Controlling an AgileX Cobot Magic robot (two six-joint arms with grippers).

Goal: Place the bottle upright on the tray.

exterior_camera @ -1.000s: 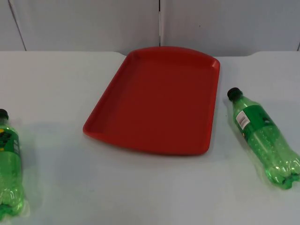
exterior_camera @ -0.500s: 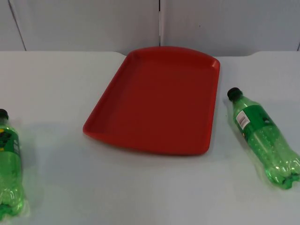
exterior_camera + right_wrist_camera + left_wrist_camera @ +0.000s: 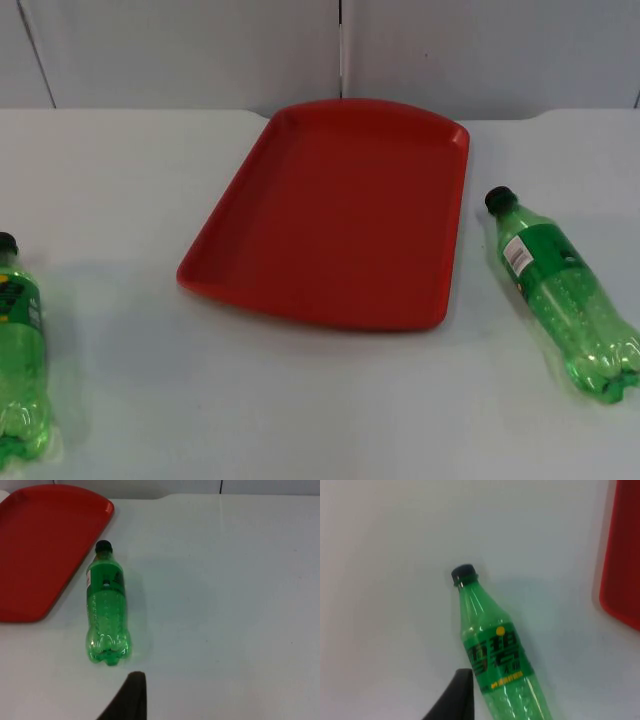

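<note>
A red tray [image 3: 330, 215] lies empty at the middle of the counter [image 3: 120, 180], toward its far edge. Two green bottles lie on their sides: one [image 3: 20, 350] near the left edge, one [image 3: 565, 295] near the right edge, both apart from the tray. One fingertip of the left gripper [image 3: 452, 697] is seen beside the left bottle [image 3: 495, 650], one of the right gripper [image 3: 127, 697] near the right bottle's [image 3: 106, 607] base. Whether the fingers are spread or clenched cannot be told. A bottle is best gripped across its body, then tipped cap-up. Nothing blocks the tray.

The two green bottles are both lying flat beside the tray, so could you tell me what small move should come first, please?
Probably lower the left gripper toward the left bottle: it lies on its side to the left of the empty red tray, beside that fingertip. The right bottle lies farther away.
</note>
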